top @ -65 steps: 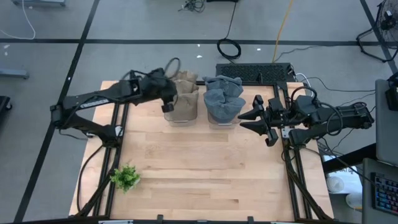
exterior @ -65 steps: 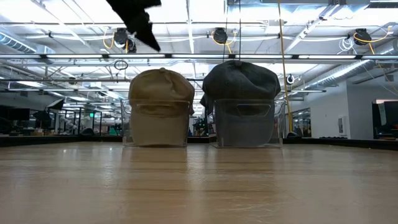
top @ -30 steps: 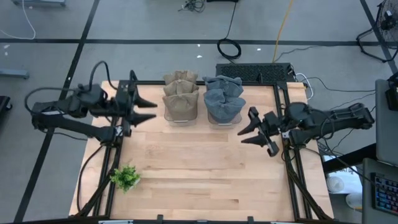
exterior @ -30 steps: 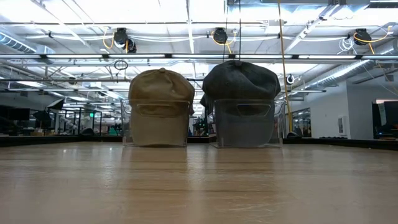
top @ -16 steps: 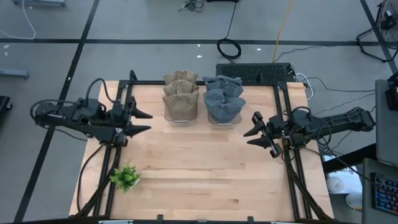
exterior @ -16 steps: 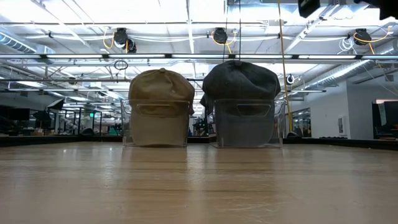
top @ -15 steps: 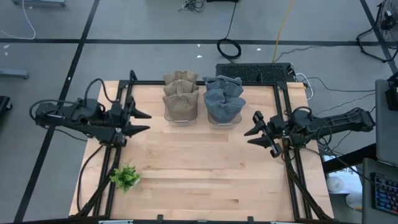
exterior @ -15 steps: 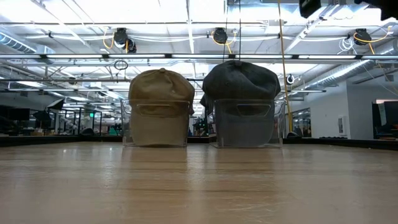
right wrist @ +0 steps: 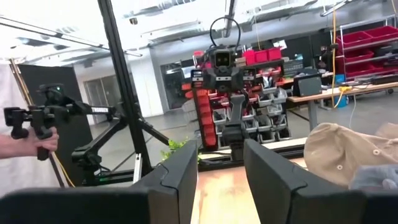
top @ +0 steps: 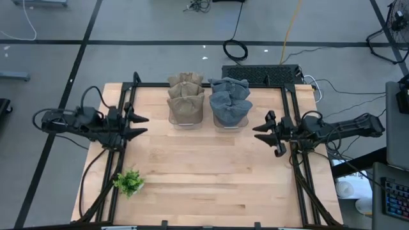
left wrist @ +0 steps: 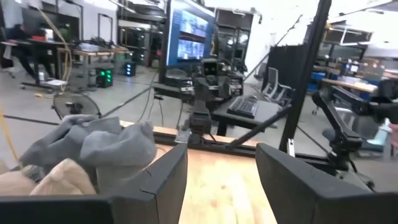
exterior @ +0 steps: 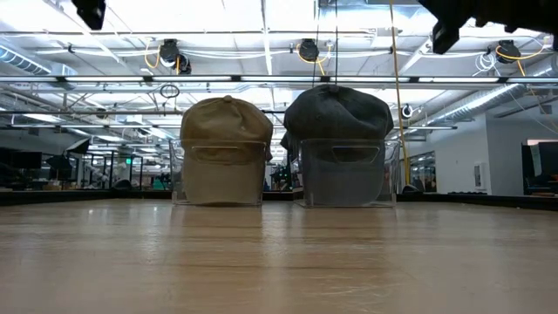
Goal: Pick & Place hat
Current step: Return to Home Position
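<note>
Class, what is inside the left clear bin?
Brown caps, piled past the rim of the bin; the top ones hide the lower caps and floor. Left gripper and right gripper wait open at either side.

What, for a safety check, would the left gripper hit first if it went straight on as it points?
Likely the right gripper opposite. The left gripper aims across the table, with brown caps and grey caps off to one side; whether heights match is unclear.

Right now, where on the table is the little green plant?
In the high view the plant sits by the table's lower-left corner, below the left end effector and far from the brown-cap bin.
</note>
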Available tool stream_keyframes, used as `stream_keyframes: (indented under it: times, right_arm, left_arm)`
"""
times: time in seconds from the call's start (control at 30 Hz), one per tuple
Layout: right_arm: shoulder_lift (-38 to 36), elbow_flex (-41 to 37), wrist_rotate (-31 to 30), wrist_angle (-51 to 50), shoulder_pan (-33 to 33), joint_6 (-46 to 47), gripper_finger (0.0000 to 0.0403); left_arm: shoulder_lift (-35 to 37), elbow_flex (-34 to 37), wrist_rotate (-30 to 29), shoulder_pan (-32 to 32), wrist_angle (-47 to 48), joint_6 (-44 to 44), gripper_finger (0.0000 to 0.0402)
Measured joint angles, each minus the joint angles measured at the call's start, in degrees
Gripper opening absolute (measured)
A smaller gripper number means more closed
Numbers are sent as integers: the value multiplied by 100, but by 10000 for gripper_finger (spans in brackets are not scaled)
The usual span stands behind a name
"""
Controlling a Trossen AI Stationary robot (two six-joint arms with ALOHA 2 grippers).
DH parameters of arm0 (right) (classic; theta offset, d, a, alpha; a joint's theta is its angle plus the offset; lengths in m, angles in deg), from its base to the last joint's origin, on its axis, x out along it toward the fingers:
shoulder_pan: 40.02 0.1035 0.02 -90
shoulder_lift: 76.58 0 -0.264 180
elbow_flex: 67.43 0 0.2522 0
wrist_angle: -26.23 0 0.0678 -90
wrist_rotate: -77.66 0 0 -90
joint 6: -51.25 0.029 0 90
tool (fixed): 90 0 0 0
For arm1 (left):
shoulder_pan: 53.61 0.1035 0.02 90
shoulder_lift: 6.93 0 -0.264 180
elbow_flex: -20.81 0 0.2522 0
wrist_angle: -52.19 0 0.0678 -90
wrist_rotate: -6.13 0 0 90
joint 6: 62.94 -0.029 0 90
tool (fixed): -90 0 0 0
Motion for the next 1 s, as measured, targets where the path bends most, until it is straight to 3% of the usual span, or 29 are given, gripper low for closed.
stream_keyframes:
  times: [0.67, 1.0]
  right_arm:
    - [-238, -1082, -4, 920, 0, 299, 118]
    - [-332, -1468, -153, 1325, 0, 450, 118]
  left_arm:
    - [1103, 1046, -125, 4, -250, 0, 189]
    - [1602, 1632, -133, 4, -391, 234, 208]
